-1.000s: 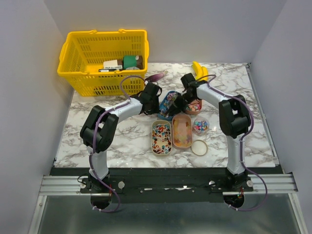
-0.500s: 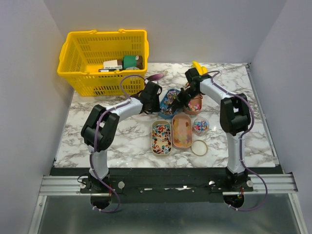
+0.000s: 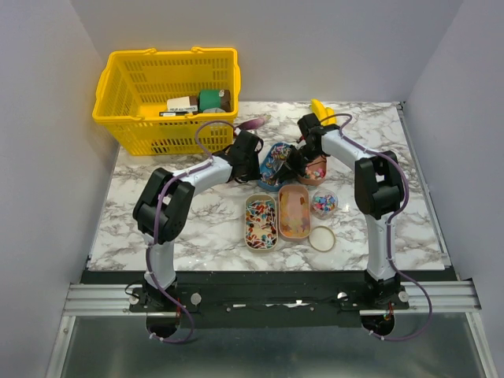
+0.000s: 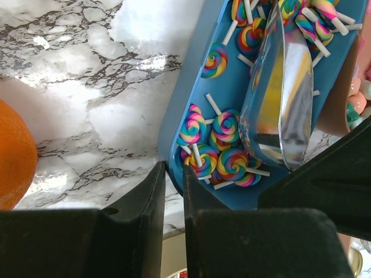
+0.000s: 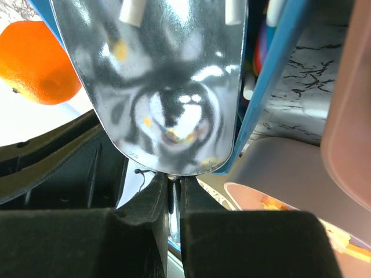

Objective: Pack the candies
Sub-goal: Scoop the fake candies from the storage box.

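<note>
The left hand (image 4: pixel 173 194) is clenched on the near rim of the blue tray (image 4: pixel 197 75), apparently steadying it. The lollipops (image 4: pixel 223 124) lie just beyond it. Further right, the right hand (image 5: pixel 173 194) grips the metal scoop (image 5: pixel 168 87), whose bowl sits inside the tray among them. This looks like the scooping step. Next, the scoop likely needs driving under a cluster, then lifting level.

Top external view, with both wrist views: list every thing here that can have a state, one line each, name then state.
left hand: shut on the rim of the blue tray
right hand: shut on the handle of the metal scoop
blue tray: open, holding lollipops
metal scoop: in the blue tray among the lollipops
round jar: open, lid off, lying near it
yellow basket: upright, items inside
</note>
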`<control>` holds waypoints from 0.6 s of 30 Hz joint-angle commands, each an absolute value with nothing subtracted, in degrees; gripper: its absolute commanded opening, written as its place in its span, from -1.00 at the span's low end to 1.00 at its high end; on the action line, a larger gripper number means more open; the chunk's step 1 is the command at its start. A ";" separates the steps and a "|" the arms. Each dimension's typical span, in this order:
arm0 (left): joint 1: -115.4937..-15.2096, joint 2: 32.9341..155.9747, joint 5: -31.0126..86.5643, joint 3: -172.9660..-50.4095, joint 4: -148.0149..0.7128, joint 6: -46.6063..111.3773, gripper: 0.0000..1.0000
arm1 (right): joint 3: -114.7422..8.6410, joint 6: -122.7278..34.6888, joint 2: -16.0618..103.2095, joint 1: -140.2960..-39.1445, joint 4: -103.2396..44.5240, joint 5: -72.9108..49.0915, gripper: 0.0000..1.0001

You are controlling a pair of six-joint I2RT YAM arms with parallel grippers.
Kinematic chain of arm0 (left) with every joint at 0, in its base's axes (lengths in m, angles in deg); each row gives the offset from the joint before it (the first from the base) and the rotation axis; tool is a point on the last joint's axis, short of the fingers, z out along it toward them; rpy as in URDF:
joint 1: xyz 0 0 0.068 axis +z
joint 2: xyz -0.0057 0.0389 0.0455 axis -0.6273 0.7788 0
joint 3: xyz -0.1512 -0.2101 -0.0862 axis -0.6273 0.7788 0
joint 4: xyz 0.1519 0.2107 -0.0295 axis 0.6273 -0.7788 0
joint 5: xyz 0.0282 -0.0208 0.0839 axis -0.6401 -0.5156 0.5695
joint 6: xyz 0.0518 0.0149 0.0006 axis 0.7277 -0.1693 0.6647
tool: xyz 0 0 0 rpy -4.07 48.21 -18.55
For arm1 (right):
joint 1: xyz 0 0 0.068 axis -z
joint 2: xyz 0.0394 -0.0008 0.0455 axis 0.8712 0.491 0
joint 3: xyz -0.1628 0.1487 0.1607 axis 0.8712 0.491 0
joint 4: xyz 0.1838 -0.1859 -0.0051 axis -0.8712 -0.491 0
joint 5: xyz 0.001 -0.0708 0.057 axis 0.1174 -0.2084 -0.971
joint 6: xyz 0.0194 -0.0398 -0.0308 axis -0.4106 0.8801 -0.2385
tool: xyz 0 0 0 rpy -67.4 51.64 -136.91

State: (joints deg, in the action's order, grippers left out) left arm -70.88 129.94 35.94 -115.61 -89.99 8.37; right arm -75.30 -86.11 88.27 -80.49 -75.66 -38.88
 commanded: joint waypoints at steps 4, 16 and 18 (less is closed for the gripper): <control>-70.32 132.16 36.12 -116.86 -96.94 8.81 -0.70 | -72.60 -81.16 90.03 -77.73 -76.66 -25.72 -0.99; -70.14 132.08 36.04 -117.48 -97.37 8.46 -0.71 | -74.27 -75.44 93.10 -78.26 -81.23 -23.70 -0.99; -70.05 132.25 36.12 -117.48 -97.38 8.28 -0.71 | -74.18 -75.00 92.75 -78.61 -81.41 -22.20 -0.99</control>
